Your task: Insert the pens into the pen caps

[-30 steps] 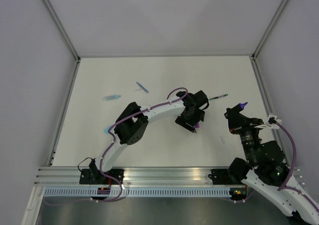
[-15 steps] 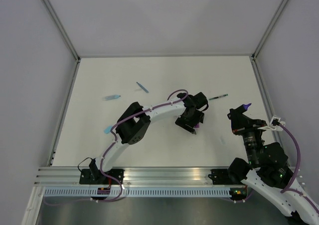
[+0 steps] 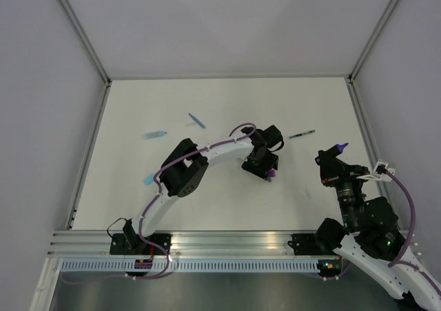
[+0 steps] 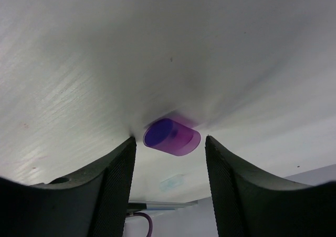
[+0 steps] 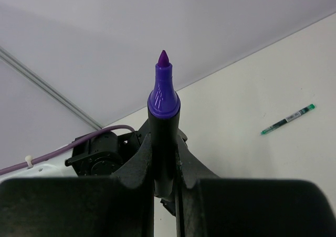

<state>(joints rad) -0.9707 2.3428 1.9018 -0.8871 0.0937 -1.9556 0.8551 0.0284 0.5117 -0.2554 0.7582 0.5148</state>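
White flat tabletop (image 3: 207, 104) carries everything; landmark is the thin dark green pen (image 3: 302, 135) (image 5: 288, 119), lying flat toward the table's right side. Left gripper (image 3: 265, 169) (image 4: 170, 141): down at the surface, just left of the green pen and nearer the arm bases, jaws apart and straddling the small purple tube cap (image 4: 172, 137) (image 3: 272, 175), which lies on its side with a narrow gap at each finger. Right gripper (image 3: 334, 156) (image 5: 164, 142): right of the green pen, nearer the bases, raised off the table, jaws clamped on the stubby black-and-purple marker (image 5: 164, 98) (image 3: 339, 147), purple tip up. Stubby light blue marker (image 3: 155, 134): well left of the green pen, about level. Slim bluish cap (image 3: 197, 121): left of the pen, slightly farther back. Light blue cap (image 3: 149, 179): far left, nearer the bases, beside the left arm's elbow.
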